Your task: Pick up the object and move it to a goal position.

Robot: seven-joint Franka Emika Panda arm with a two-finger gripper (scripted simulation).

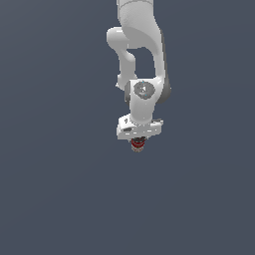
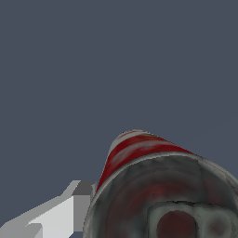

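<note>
In the exterior view the white arm (image 1: 137,60) hangs down over a plain grey-blue ground, and the object (image 1: 137,144), a stubby can with red and whitish bands, sits directly under the gripper (image 1: 138,138), touching its underside. The fingertips are hidden behind the white block, so whether the jaws are clamped on the can or only resting over it cannot be told. The wrist view does not settle it: one pale finger (image 2: 56,216) shows close beside the object (image 2: 153,186), which fills the lower frame end-on.

The likely risk is a slip. The can's side is round and smooth, so a grip set off-centre or too near its end could let it twist or drop during the carry. No goal marker is visible, so overshoot cannot be judged.

No brand, label or legible writing shows; only the bands.
</note>
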